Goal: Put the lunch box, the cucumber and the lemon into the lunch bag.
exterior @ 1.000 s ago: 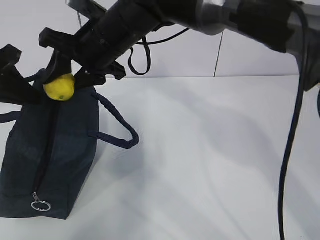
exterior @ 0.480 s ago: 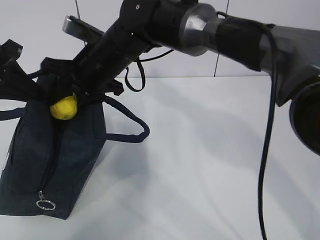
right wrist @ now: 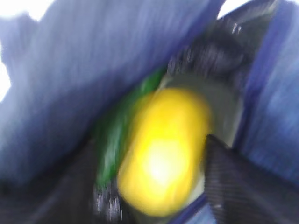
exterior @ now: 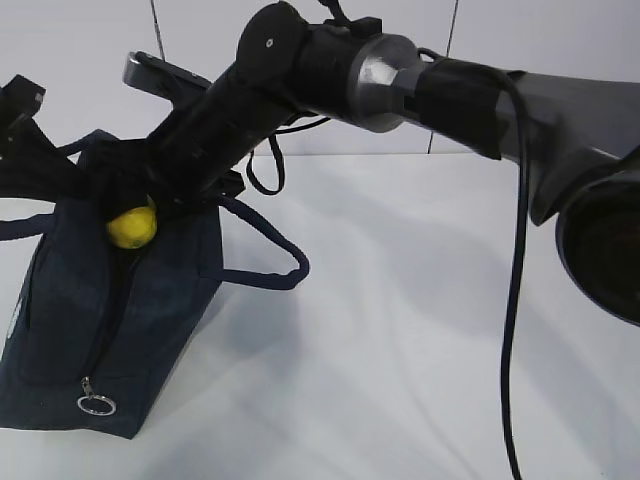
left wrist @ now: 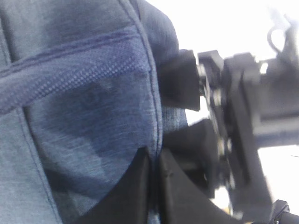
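Note:
The navy lunch bag (exterior: 110, 310) stands at the left, its top zipper open. My right gripper (exterior: 140, 222) reaches across from the right and is shut on the yellow lemon (exterior: 132, 227), holding it in the bag's mouth. In the blurred right wrist view the lemon (right wrist: 163, 151) sits between my fingers, with the green cucumber (right wrist: 117, 135) inside the bag beside it. My left gripper (left wrist: 154, 161) is shut on the bag's fabric edge (left wrist: 156, 116), holding the opening at the left (exterior: 40, 165). The lunch box is hidden.
The bag's loop handle (exterior: 265, 255) hangs out to the right over the white table (exterior: 420, 330). A metal ring pull (exterior: 96, 404) hangs at the bag's near end. A black cable (exterior: 515, 330) droops from the right arm.
My right gripper has lowered the lemon from above the bag's top edge down into the opening. The bag's top and right handle shifted slightly right.

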Available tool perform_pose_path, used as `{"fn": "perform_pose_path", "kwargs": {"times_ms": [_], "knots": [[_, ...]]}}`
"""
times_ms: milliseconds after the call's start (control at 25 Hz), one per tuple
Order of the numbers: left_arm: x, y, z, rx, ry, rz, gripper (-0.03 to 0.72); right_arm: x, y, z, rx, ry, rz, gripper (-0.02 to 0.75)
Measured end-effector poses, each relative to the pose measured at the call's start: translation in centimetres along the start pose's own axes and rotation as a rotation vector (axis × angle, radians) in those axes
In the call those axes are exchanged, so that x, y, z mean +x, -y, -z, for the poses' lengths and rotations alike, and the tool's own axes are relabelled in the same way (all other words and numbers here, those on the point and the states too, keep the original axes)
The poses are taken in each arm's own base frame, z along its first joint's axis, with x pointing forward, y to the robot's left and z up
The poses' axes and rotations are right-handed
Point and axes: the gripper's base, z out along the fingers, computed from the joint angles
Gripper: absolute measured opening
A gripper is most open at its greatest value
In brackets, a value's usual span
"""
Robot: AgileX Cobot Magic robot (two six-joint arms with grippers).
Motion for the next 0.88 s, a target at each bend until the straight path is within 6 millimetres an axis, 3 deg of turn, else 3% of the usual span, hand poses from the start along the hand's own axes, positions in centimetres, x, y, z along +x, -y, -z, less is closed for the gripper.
{"fn": "perform_pose_path", "kwargs": {"times_ms": [280,440,680,880], "knots": [[0.0,0.0,0.0,0.002,0.0,0.001,0.001,0.9,-0.1,0.0,-0.018,-0.093,0.076,0.544],[0.0,0.0,0.0,0.002,0.0,-0.001,0.001,1.2,-0.3,1.1,0.039,-0.173,0.151,0.559],[0.0,0.0,0.0,-0.004,-0.003,-0.005,0.001,-0.2,-2.6,5.4,0.114,-0.126,0.246,0.561],[0.1,-0.1,0.0,-0.011,-0.006,-0.01,0.001,-0.3,-3.1,7.7,0.205,-0.147,0.256,0.563]]}}
